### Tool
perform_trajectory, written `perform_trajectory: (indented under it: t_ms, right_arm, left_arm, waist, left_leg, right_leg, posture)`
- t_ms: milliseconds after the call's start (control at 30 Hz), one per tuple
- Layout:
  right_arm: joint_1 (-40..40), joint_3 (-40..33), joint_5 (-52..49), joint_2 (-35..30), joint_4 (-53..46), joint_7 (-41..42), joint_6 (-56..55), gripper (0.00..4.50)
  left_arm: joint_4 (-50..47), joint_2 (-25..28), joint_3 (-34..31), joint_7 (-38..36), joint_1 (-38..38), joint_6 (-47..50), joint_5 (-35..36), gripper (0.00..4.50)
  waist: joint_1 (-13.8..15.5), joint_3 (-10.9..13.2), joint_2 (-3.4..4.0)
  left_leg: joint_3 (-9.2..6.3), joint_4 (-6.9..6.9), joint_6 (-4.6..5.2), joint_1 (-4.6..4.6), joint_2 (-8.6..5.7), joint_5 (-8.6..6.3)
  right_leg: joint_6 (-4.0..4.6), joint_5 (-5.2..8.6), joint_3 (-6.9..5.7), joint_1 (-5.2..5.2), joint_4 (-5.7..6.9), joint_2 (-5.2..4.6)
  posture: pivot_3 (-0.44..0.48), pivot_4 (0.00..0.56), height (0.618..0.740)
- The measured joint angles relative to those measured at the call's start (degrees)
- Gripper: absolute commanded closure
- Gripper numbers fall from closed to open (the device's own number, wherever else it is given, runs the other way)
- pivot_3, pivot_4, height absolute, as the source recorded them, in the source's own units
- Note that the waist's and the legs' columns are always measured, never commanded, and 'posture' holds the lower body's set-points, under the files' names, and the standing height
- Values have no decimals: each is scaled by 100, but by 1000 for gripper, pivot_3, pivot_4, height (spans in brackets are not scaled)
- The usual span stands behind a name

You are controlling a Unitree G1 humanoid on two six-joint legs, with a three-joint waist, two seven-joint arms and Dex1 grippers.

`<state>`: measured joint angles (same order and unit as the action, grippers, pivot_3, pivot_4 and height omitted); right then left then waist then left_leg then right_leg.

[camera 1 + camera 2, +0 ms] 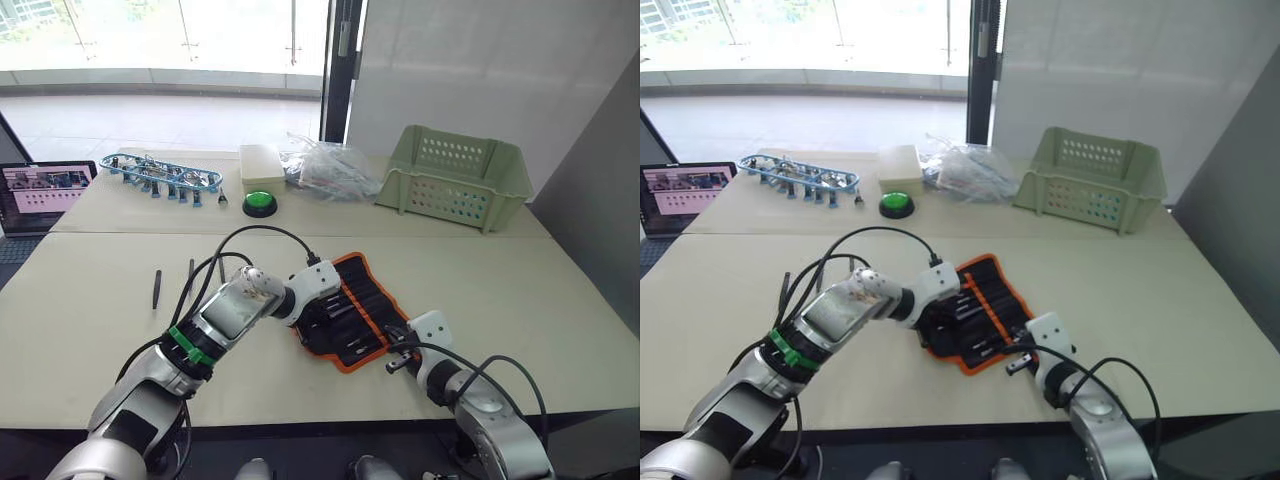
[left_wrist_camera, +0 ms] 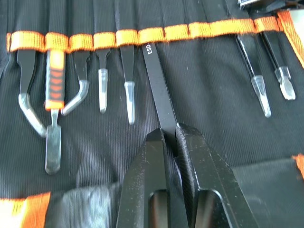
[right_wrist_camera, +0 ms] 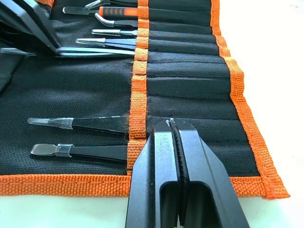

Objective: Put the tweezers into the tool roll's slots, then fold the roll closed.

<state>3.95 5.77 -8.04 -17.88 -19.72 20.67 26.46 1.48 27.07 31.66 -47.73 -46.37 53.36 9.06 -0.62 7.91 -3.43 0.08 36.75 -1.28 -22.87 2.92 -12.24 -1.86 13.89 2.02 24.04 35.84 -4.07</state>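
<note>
- Tool roll (image 1: 350, 308) lies unrolled and flat on the desk (image 1: 520, 290), near the front edge, a little right of the middle.
- Left gripper (image 2: 170, 135) sits over the roll's left part, pinching a black tweezer (image 2: 159, 90) by its shank; the upper end is tucked under the orange slot band (image 2: 142, 36), "ESD" lettering visible just below it.
- Other tools already seated in slots on both sides of that tweezer: curved tips and an orange-handled tool (image 2: 54, 102) on one side, two clear-capped tips (image 2: 270, 80) on the other.
- Right gripper (image 3: 175, 130) at the roll's front-right corner, fingers pressed together with nothing visibly between them, tips resting on the fabric at the orange band.
- Three loose tweezers on the bare desk left of the roll, well apart from it: one (image 1: 156, 289) further left, two (image 1: 190, 272) nearer the left arm's cable.
- Back edge of desk: blue clip rack (image 1: 160, 173) at left, green button (image 1: 259, 204) and cream box (image 1: 262, 162) mid, clear plastic bags (image 1: 330, 168), pale green basket (image 1: 455, 177) at right.
- Laptop (image 1: 42, 190) at the far left edge.
</note>
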Motion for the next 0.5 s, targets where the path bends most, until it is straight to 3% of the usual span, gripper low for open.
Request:
perform_trajectory:
  t_ms: [300, 500]
  right_arm:
    - [19, 2, 1, 10, -20, -2, 0, 4500]
    - [104, 43, 13, 1, -106, -1, 1, 4500]
  left_arm:
    - [704, -413, 21, -97, -231, -551, -309, 4443]
    - [1861, -990, 34, -39, -475, -1493, -632, 4443]
  waist:
    - [-4, -1, 1]
    - [-4, -3, 1]
  left_leg:
    - [-1, 0, 0, 0, 0, 0]
    - [-1, 3, 1, -1, 0, 0]
  right_leg:
    - [-11, -7, 6, 0, 1, 7]
    - [-16, -10, 13, -2, 1, 12]
  posture:
    - [0, 150, 721]
    - [0, 150, 721]
